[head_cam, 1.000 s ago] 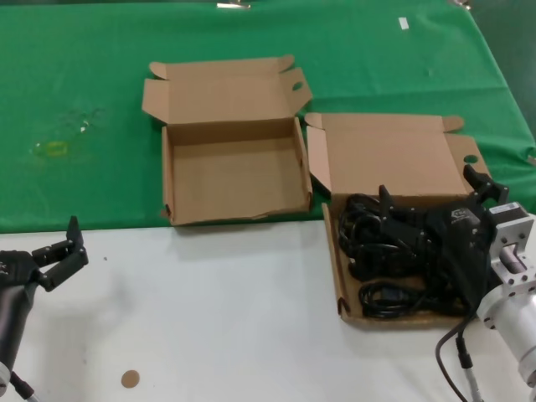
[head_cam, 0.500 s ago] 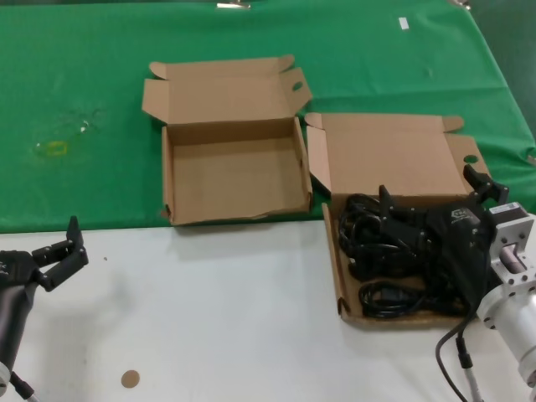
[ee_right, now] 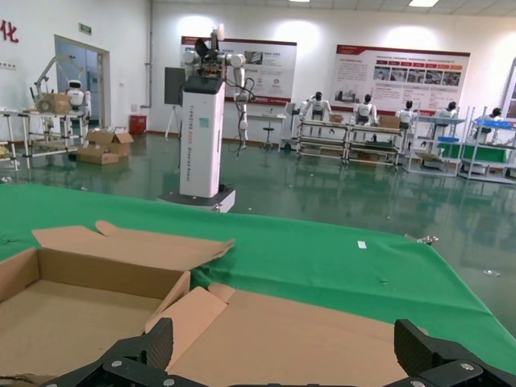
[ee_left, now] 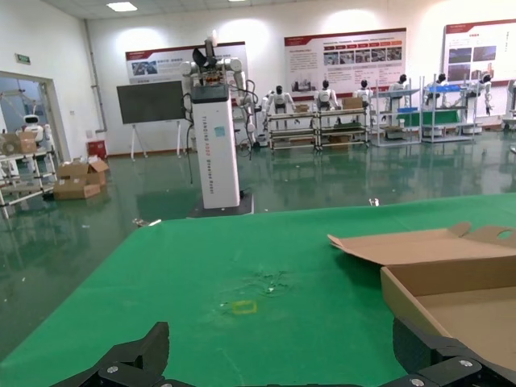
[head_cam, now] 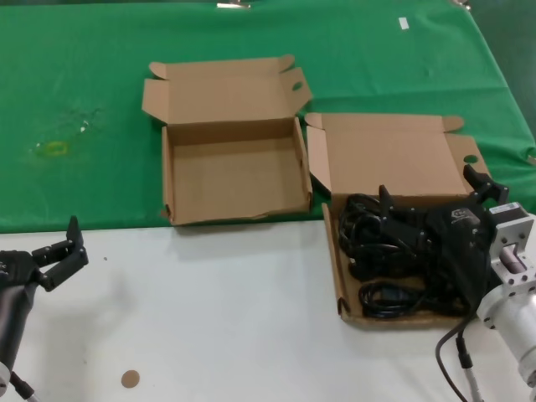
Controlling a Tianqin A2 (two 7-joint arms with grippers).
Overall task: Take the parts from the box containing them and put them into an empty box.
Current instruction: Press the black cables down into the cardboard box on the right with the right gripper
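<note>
Two shallow cardboard boxes with raised lids are seen side by side on a surface (head_cam: 251,318) that is green at the back and white at the front. The parts (head_cam: 381,268), black cord bundles, are heaped in the box containing them (head_cam: 394,159), on the robot's right, straddling the green and white. The right tool (head_cam: 431,201) is spread wide just above this heap, one finger over the cords, the other by the lid's side flap; nothing is grasped. The empty box (head_cam: 234,180) is set just beside, to the left, on the green cloth. The left tool (head_cam: 60,254) is held released, well apart, over the white front edge.
</note>
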